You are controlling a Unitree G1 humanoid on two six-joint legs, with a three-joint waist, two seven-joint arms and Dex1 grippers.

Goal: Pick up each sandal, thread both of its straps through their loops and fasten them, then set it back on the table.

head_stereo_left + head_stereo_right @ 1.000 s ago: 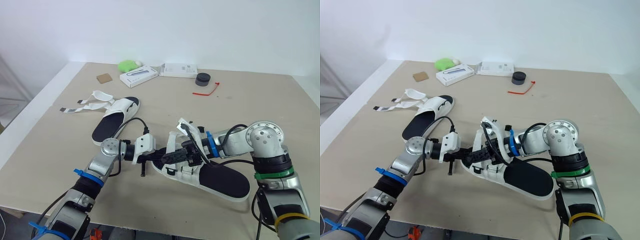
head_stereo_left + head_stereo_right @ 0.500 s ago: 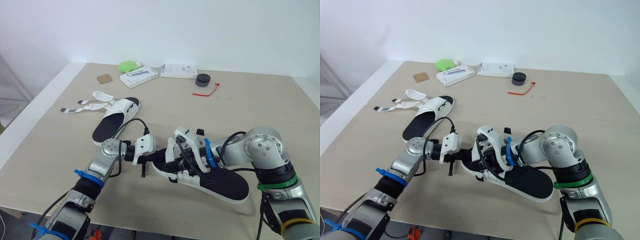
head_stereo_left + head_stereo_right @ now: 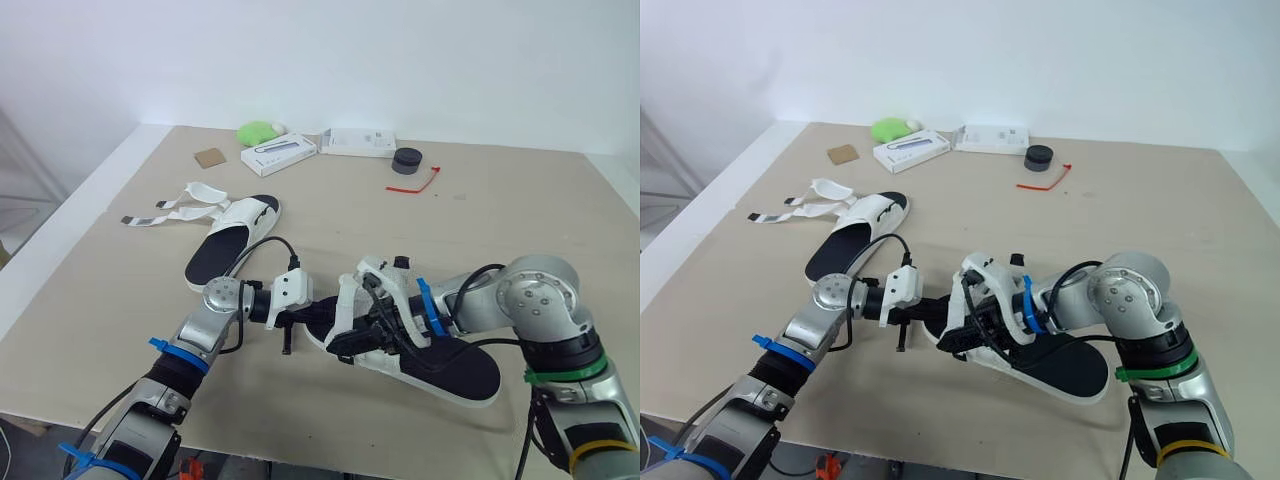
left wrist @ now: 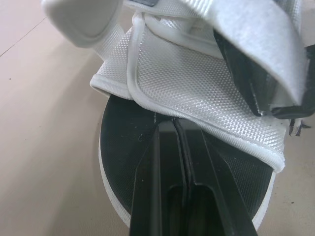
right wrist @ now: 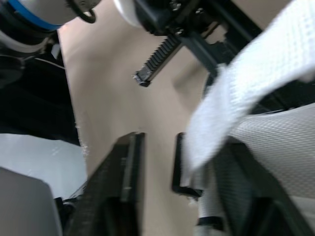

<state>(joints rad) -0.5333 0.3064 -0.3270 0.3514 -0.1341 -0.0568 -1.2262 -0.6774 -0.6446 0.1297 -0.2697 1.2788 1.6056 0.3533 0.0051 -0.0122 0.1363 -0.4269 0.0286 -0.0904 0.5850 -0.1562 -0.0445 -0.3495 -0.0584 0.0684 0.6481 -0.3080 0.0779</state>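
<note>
A white sandal with a black footbed (image 3: 440, 362) lies at the front middle of the table. My left gripper (image 3: 312, 316) is shut on its toe end, with the fingers (image 4: 179, 147) pressed together on the black footbed. My right gripper (image 3: 352, 340) sits low over the sandal's front, beside the left one. Its fingers (image 5: 132, 162) stand a little apart with bare table showing between them. A loose white strap (image 5: 241, 93) drapes over the outside of one finger. The second sandal (image 3: 235, 232) lies to the far left with its straps (image 3: 165, 210) spread loose.
Along the table's back edge are a green lump (image 3: 258, 130), two white boxes (image 3: 278, 153) (image 3: 358, 141), a black round puck (image 3: 406, 160), a red tie (image 3: 415, 182) and a brown card (image 3: 209, 157). The table's front edge (image 3: 300, 455) is close below the near sandal.
My right gripper eased a little lower over the sandal's straps. The left gripper has kept its hold on the toe.
</note>
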